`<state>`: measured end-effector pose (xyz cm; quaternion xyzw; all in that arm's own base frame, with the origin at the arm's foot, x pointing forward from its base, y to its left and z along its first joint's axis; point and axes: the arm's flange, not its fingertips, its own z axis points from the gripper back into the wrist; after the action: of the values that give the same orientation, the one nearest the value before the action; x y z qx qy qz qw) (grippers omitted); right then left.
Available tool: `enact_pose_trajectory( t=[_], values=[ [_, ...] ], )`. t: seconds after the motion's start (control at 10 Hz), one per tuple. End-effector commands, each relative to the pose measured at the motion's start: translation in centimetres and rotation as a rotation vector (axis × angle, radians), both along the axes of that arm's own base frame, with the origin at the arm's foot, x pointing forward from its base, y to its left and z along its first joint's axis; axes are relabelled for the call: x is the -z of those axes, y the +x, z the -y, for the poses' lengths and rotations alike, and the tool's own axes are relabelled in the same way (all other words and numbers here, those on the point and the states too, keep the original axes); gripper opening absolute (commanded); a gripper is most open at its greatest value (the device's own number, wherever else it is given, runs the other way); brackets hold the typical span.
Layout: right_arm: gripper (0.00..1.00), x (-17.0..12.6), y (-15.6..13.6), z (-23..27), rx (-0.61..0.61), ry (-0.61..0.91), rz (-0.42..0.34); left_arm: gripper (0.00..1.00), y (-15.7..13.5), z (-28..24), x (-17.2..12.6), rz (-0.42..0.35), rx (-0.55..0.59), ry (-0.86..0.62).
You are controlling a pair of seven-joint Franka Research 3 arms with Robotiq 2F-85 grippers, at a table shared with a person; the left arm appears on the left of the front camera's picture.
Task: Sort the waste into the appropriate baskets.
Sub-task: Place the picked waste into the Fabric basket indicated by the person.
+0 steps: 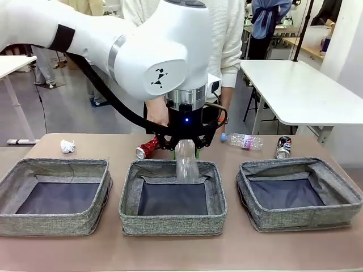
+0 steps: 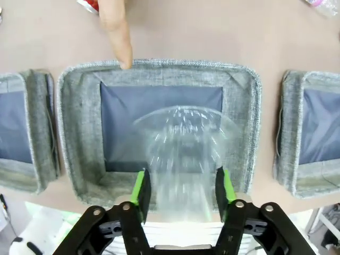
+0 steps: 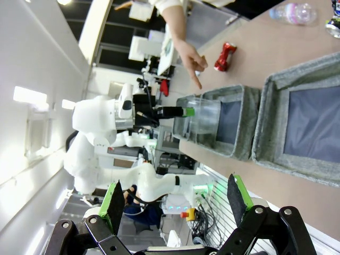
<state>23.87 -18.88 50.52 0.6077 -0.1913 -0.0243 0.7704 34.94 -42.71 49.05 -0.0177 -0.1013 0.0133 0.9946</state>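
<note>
The clear plastic cup (image 2: 180, 133) sits inside the left claw (image 2: 181, 183) — clamped or loosed, cannot tell — over the middle grey woven basket (image 2: 79, 159) that a person's finger (image 2: 114, 32) marks.

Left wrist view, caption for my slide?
Clear plastic cup between parted jaws over the middle basket, finger pointing at its rim.

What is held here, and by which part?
The clear plastic cup sits, blurred, between pads of the left gripper; whether gripped cannot be told. Right gripper: nothing.
</note>
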Motion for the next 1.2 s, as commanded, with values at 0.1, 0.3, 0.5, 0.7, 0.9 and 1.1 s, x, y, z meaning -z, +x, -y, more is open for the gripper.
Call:
enact_pose_trajectory(
  t=[0.1,0.3,0.5,0.7,0.9,1.1],
  values=[
    [1.00,-0.1,0.1,0.1,-0.008,0.001,0.025,1.00,-0.1,-0.1,-0.4,0.035,-0.020,-0.002],
    [1.00,-0.1,0.1,0.1,-0.008,0.001,0.025,1.00,-0.1,-0.1,-0.6,0.039,-0.021,-0.012],
    [1.00,-0.1,0.1,0.1,-0.008,0.001,0.025,1.00,-0.1,-0.3,-1.0,0.042,-0.018,-0.025],
    [1.00,-0.1,0.1,0.1,-0.008,0.001,0.025,1.00,-0.2,-1.0,-1.7,0.025,0.002,-0.081],
    [1.00,-0.1,0.1,0.1,-0.008,0.001,0.025,1.00,-0.8,-3.9,-4.7,-0.060,0.143,-0.278],
    [1.00,-0.1,0.1,0.1,-0.008,0.001,0.025,1.00,-0.6,-13.0,-9.2,-0.129,0.337,-0.528]
  ],
)
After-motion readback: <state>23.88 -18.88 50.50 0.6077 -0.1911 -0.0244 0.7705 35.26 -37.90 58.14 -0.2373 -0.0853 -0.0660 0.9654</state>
